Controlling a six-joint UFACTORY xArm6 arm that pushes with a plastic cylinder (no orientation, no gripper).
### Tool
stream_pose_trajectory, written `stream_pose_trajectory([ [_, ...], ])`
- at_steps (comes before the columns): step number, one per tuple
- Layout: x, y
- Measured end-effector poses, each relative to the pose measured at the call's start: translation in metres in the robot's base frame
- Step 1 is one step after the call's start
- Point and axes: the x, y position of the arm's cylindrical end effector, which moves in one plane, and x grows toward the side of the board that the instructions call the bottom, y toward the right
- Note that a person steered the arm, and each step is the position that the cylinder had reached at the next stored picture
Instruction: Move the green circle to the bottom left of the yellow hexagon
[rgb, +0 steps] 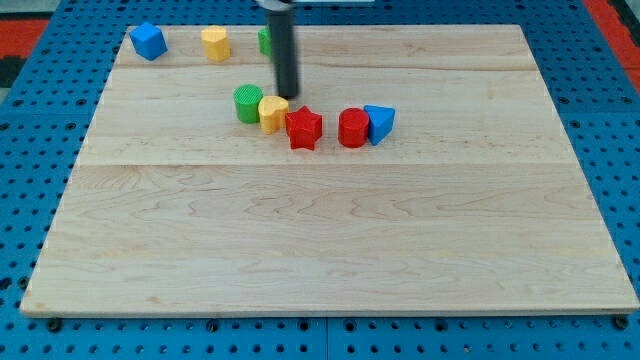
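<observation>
The green circle (248, 103) stands on the wooden board (320, 230), left of centre in the upper half. It touches a yellow heart (273, 112) on its right. The yellow hexagon (214, 43) sits near the view's top edge, up and to the left of the green circle. My tip (288, 96) is down on the board just above and to the right of the yellow heart, a short way right of the green circle.
A red star (303, 128) touches the yellow heart's lower right. A red circle (352, 128) and a blue triangle (380, 122) stand together further right. A blue cube (148, 41) is at the top left. A green block (264, 40) is half hidden behind the rod.
</observation>
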Motion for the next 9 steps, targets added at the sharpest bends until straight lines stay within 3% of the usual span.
stream_pose_trajectory([
  [1, 0.023, -0.028],
  [2, -0.001, -0.088],
  [3, -0.022, -0.112],
  [7, 0.017, -0.159],
  [8, 0.016, -0.171],
  [9, -0.012, -0.167],
])
